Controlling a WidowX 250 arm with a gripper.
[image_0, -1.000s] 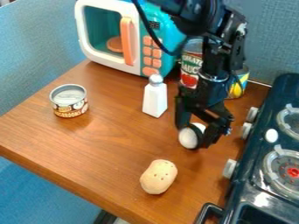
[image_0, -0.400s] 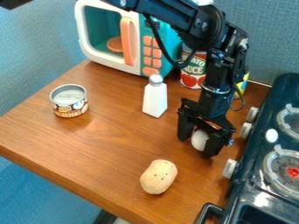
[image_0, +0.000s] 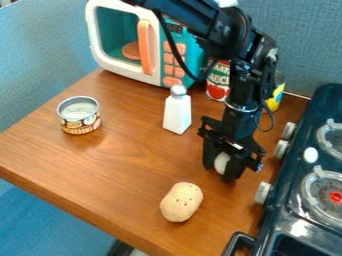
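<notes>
In the camera view, the end effector (image_0: 220, 173) hangs over the right part of the table (image_0: 127, 162), near the stove (image_0: 284, 220). Its two fingers point down and are clamped on a white rounded object (image_0: 222, 162). This object is low between the fingers, and they cover its two sides, so only a narrow middle part is seen. I cannot tell if its bottom touches the table.

A tan, potato-like object (image_0: 181, 202) with small dark dots lies apart from the end effector, nearer to the front edge of the table. To the other side stands a white shaker (image_0: 177, 112) with a grey top, upright. Well apart, at the left, there is a short can (image_0: 79, 116).

The black arm (image_0: 230, 37) is cut off by the top edge. Its lower part and cable hide a part of the red-labelled can (image_0: 218, 85), and behind the arm only a piece of a yellow-marked container (image_0: 274, 99) is visible. The toy microwave (image_0: 123, 70) is also cut off at the top, and the stove at the right and bottom edges.
</notes>
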